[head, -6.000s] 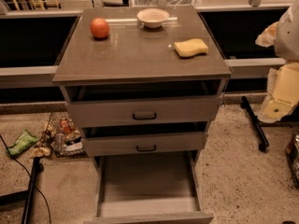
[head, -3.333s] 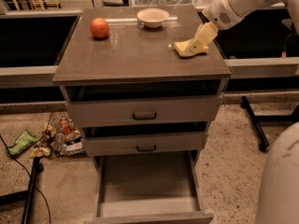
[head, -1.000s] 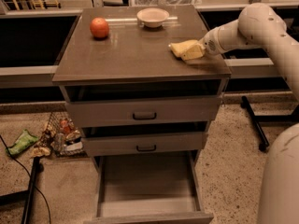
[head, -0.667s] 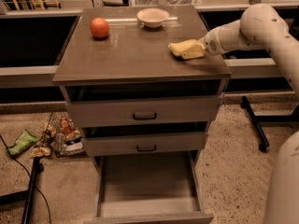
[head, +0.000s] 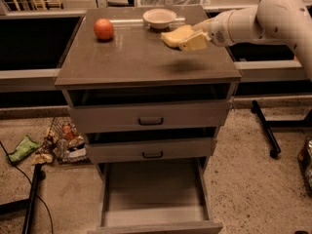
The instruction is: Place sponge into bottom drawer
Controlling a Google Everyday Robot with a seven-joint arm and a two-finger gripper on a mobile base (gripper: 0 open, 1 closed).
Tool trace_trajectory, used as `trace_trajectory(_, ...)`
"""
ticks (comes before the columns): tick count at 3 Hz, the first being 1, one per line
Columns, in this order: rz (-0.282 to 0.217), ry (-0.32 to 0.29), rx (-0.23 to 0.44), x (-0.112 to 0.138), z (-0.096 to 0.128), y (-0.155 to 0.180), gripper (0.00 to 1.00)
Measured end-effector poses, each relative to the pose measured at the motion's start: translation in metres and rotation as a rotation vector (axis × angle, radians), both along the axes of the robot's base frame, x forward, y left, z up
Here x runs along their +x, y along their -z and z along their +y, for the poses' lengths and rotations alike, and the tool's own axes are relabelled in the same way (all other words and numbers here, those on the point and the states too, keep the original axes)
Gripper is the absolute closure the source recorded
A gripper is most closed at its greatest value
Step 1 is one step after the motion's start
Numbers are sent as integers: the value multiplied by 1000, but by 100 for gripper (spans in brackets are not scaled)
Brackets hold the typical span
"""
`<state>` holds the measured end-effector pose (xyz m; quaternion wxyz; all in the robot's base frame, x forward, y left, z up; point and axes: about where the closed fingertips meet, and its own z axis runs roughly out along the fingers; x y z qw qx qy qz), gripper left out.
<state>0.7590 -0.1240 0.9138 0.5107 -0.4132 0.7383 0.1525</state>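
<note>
My feed is dim with a warm brown cast. Light falls from above: the pincer (head: 193, 40), at one o'clock over the tabletop (head: 131, 57) and clamped on the sponge (head: 173, 35), throws a soft shadow on the surface straight below. A pale glare streak lies along the tabletop's far edge at twelve. The recesses at nine and three go nearly black. The bottom drawer (head: 153, 189) at six is dully lit, darker at the back.
</note>
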Motion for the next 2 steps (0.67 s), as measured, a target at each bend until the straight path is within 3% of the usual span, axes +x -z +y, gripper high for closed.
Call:
trace_trajectory(1,-49,-81,-44,-11,20,-22,100)
trace_trajectory(2,-48,-86,-48,-12,21,-21,100)
